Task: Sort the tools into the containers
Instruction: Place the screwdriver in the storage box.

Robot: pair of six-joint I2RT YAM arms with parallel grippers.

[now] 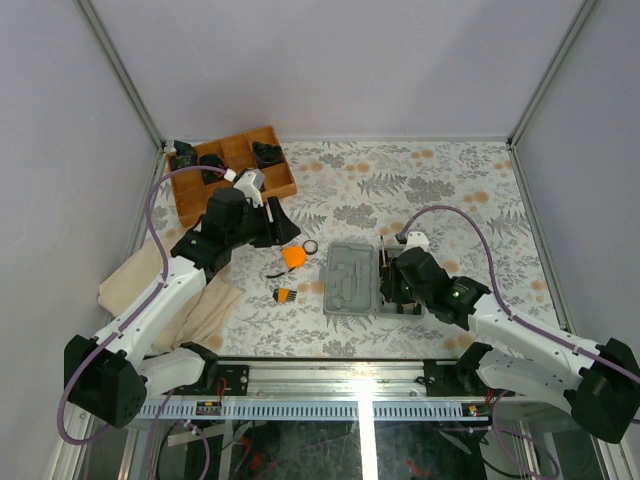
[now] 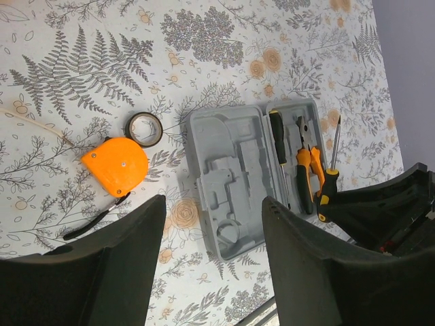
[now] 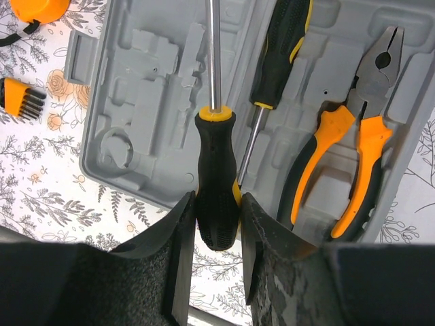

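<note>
The open grey case point(image 1: 349, 278) point(image 2: 231, 178) point(image 3: 136, 102) lies at the table's middle. Its right half holds orange-handled pliers point(image 3: 353, 136) point(image 2: 309, 170) and a black-and-yellow screwdriver point(image 3: 279, 54) point(image 2: 279, 139). My right gripper point(image 3: 216, 224) point(image 1: 402, 282) is shut on the handle of a second screwdriver point(image 3: 216, 183) point(image 2: 328, 183), whose shaft points along the case. An orange tape measure point(image 1: 293, 256) point(image 2: 115, 165), a black ring point(image 1: 311, 246) point(image 2: 144, 129) and a small orange-black bit set point(image 1: 284, 295) point(image 3: 20, 98) lie on the table left of the case. My left gripper point(image 2: 214, 204) point(image 1: 275, 232) hangs open above them, holding nothing.
A brown wooden divided tray point(image 1: 232, 170) with black parts stands at the back left. A beige cloth point(image 1: 170, 295) lies under the left arm. White walls close in the table on three sides.
</note>
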